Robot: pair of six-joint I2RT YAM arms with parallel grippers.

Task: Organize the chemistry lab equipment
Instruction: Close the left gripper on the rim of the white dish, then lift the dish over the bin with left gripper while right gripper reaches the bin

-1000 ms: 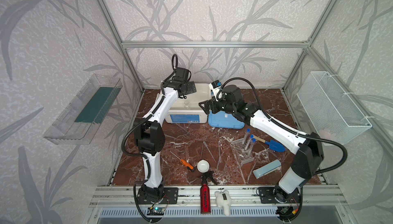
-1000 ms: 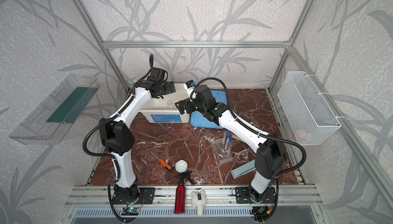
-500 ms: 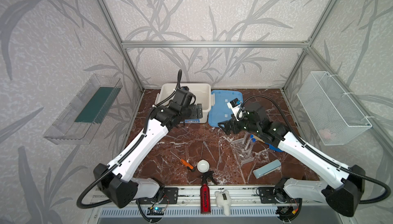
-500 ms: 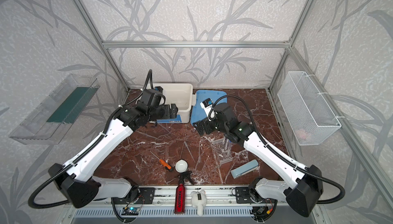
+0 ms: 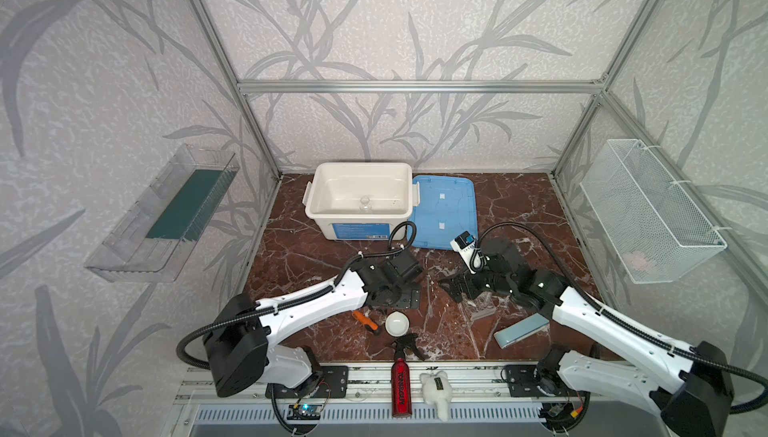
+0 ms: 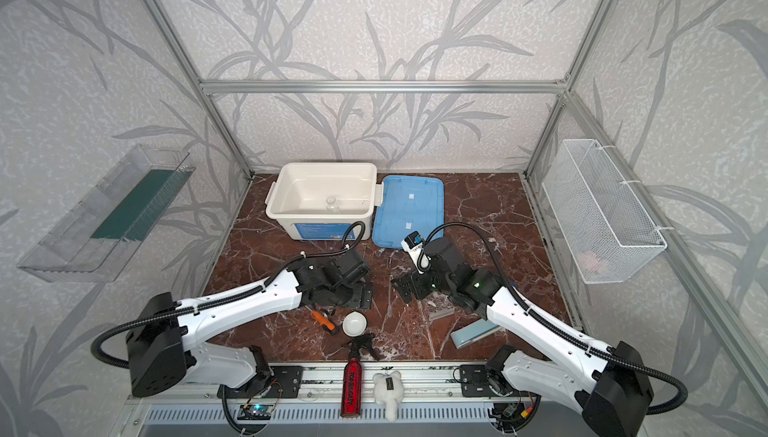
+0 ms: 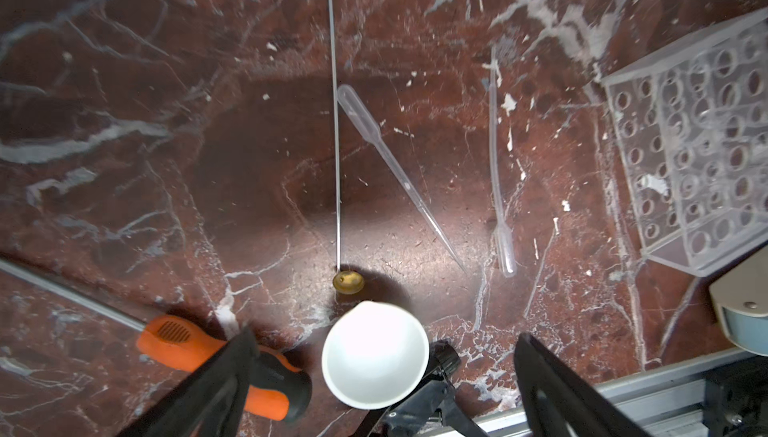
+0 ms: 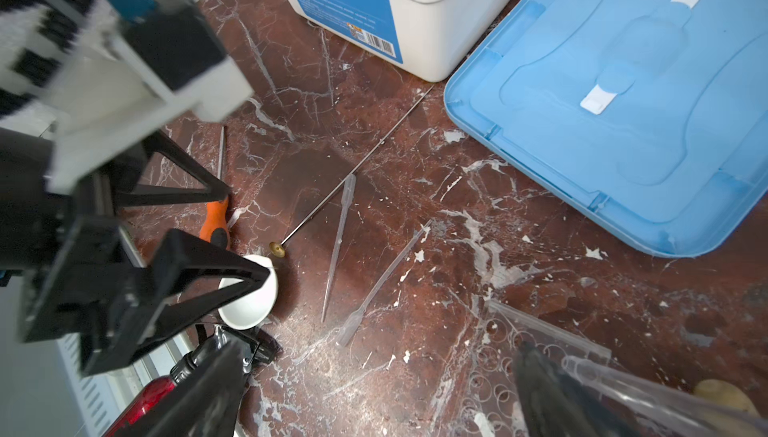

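Observation:
The small white round dish (image 5: 397,323) (image 6: 354,323) (image 7: 375,360) (image 8: 249,302) sits near the table's front, beside the orange-handled screwdriver (image 5: 365,320) (image 7: 199,343). My left gripper (image 5: 395,295) (image 6: 357,293) (image 7: 384,337) hovers open just above the dish, holding nothing. Two clear droppers (image 7: 386,152) (image 7: 496,173) and a thin metal rod (image 7: 336,123) lie on the marble. The clear tube rack (image 7: 698,144) (image 5: 482,310) lies further right. My right gripper (image 5: 453,285) (image 6: 403,285) (image 8: 380,345) is open and empty beside the rack. A small clear ribbed cup (image 5: 365,203) stands inside the white bin (image 5: 361,166). The blue-capped tubes are hidden by the right arm.
The blue lid (image 5: 444,206) lies flat right of the bin. A red spray bottle (image 5: 401,381) and a white plush toy (image 5: 434,387) rest at the front rail. A grey-blue block (image 5: 521,329) lies front right. A wire basket (image 5: 648,210) and a clear shelf (image 5: 166,214) hang on the side walls.
Both arms have swung down and forward from above the bin and lid to the front middle of the table. Both grippers stayed open and empty.

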